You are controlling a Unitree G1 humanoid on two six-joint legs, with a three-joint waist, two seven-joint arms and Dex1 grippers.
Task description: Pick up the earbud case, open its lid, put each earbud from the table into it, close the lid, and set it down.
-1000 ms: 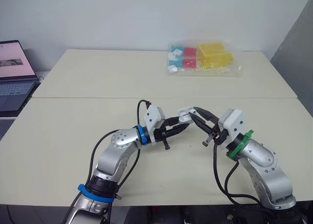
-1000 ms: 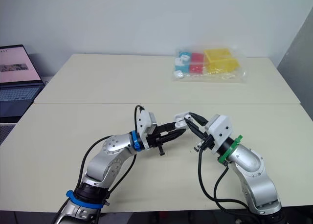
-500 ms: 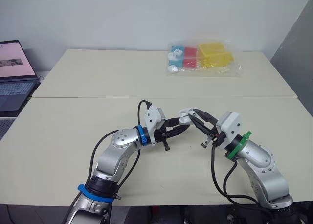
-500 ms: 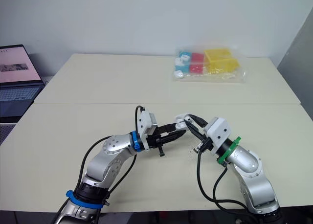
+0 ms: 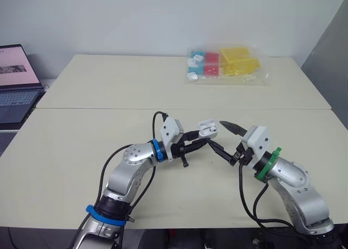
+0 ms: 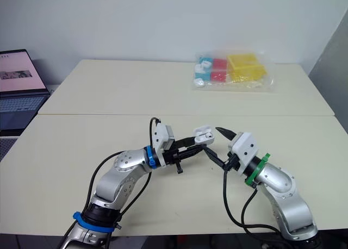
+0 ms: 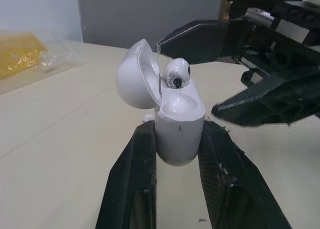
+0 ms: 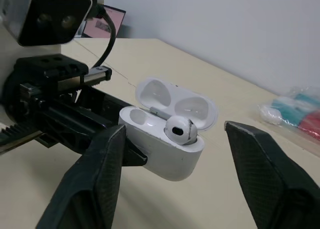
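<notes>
Nearest, the left gripper [image 7: 176,139] pinches the lower body of the earbud case [image 8: 160,149] from both sides and holds it clear of the table [image 5: 109,91]. Its lid [image 8: 176,101] is swung open, one earbud [image 8: 179,129] stands in one socket and the other socket is empty, and the right gripper [image 6: 216,143] is spread wide just beside it, holding nothing. The case looks small, light, stiff and glossy, so I judge it apt to slip or twist; the hold belongs low on its flat sides, away from the hinge and lid. Farther off lie a bag of coloured blocks [image 5: 225,64] and, to the left, a laptop [image 5: 16,80].
</notes>
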